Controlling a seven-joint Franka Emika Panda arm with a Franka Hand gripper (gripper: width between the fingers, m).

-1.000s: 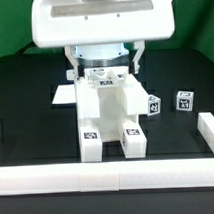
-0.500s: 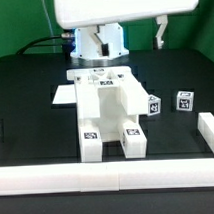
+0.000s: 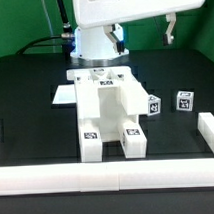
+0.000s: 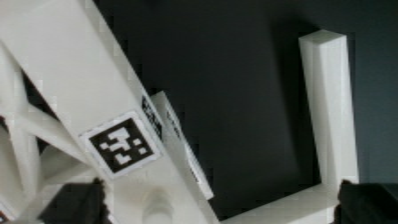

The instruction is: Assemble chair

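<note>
On the exterior view's left I see the marker board (image 3: 61, 95) lying flat on the black bench (image 3: 30, 118), just left of the part-built chair (image 3: 107, 113). The chair stands mid-bench with its two tagged feet toward the front rail (image 3: 107, 177). To its right sit two loose tagged blocks. My tool (image 3: 142, 34) hangs above and behind the chair, fingers apart, holding nothing. My worry is the descent for one of those blocks. A wide-spread finger could clip the chair's top and shove or tip it, since it seems only to rest on the bench.
</note>
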